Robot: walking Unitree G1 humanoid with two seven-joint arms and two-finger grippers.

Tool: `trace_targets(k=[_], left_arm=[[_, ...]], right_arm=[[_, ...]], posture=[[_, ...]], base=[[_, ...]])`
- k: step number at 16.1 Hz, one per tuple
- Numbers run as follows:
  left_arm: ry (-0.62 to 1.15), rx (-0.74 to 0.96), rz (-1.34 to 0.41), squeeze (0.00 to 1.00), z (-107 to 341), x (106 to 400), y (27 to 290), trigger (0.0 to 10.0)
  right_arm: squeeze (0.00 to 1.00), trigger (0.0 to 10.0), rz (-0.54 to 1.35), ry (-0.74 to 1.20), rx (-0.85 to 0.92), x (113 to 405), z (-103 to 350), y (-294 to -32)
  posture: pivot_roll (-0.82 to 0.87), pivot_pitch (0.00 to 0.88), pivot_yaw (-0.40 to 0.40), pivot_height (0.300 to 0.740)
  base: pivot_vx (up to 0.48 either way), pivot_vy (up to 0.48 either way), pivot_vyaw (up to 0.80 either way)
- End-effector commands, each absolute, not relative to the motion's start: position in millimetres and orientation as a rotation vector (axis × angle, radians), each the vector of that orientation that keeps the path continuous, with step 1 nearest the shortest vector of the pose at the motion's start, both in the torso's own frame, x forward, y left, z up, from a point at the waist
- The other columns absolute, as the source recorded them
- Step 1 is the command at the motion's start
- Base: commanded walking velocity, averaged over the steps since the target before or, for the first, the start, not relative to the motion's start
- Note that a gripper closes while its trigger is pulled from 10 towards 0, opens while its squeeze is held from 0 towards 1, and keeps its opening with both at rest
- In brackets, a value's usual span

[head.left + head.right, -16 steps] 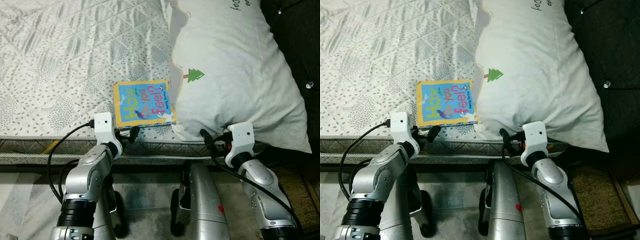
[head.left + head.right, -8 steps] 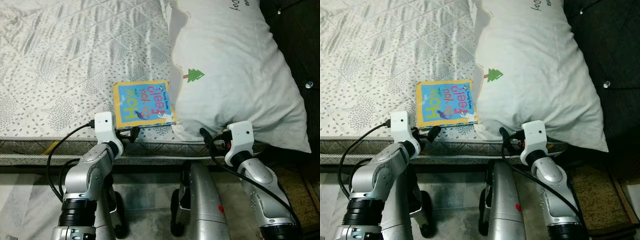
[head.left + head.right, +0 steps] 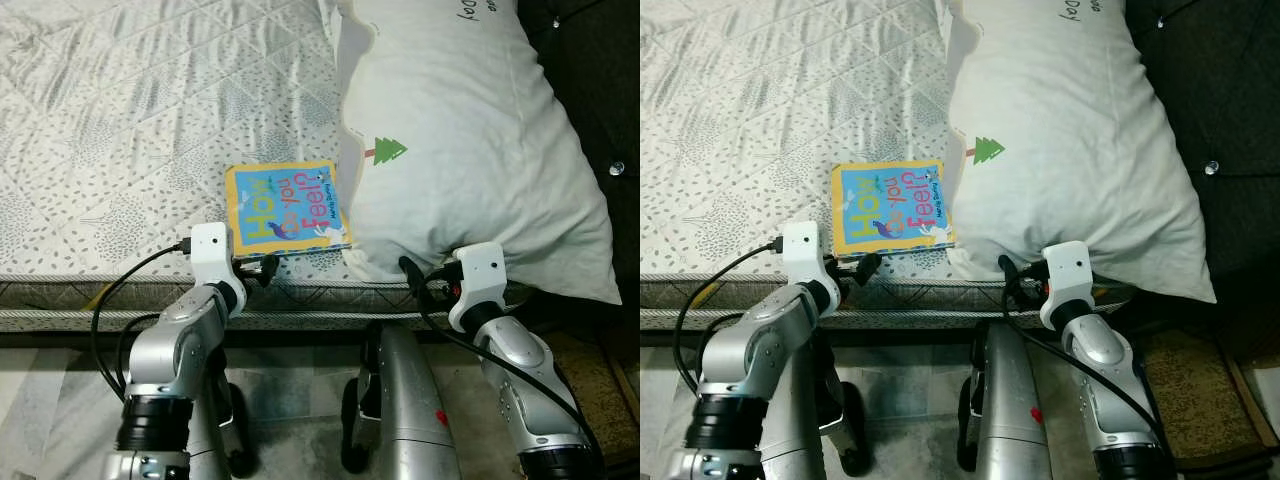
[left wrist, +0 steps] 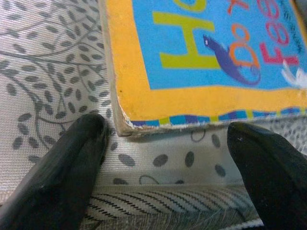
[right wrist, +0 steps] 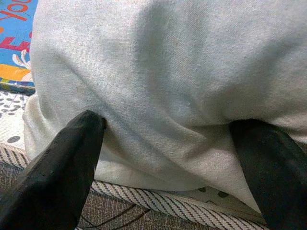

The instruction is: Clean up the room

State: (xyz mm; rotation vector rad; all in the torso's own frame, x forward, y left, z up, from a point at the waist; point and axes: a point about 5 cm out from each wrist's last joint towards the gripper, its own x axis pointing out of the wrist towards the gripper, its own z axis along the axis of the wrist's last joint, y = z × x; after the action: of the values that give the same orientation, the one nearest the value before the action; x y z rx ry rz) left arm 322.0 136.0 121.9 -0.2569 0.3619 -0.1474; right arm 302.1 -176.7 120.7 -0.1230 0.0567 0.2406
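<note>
Here, left pincer apart before book; right pincer apart against pillow.

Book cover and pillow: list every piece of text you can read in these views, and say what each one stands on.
"How Do You Feel?" on the cover of the book, lying on the bed.
Small line under that title: too small to read.
"...Day" on the pillow, near its top edge, cut off by the frame.
The green tree print on the pillow carries no words.

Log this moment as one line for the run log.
left gripper open at book near edge | right gripper open against pillow | both on bed | nothing grasped
</note>
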Motion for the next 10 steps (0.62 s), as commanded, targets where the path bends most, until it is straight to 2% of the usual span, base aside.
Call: trace_targets(k=[1,5,10], left_arm=[[0.414,-0.257,-0.108,0.00,105.8,314.2,141.3,10.0],[0.455,-0.128,-0.101,0.00,95.6,308.7,141.9,10.0],[0.273,-0.106,-0.101,0.00,114.1,306.5,138.8,10.0]], right_arm=[[0.00,10.0,0.235,0.063,-0.133,300.2,117.4,-179.7],[0.00,10.0,0.232,0.058,-0.139,301.8,117.9,-179.8],[0.00,10.0,0.228,0.050,-0.141,303.5,117.9,-179.2]], posture=[[-0.05,0.326,-0.078,0.528],[-0.05,0.324,-0.079,0.528],[-0.05,0.314,-0.075,0.528]], base=[[0.000,0.000,0.00],[0.000,0.000,0.00],[0.000,0.000,0.00]])
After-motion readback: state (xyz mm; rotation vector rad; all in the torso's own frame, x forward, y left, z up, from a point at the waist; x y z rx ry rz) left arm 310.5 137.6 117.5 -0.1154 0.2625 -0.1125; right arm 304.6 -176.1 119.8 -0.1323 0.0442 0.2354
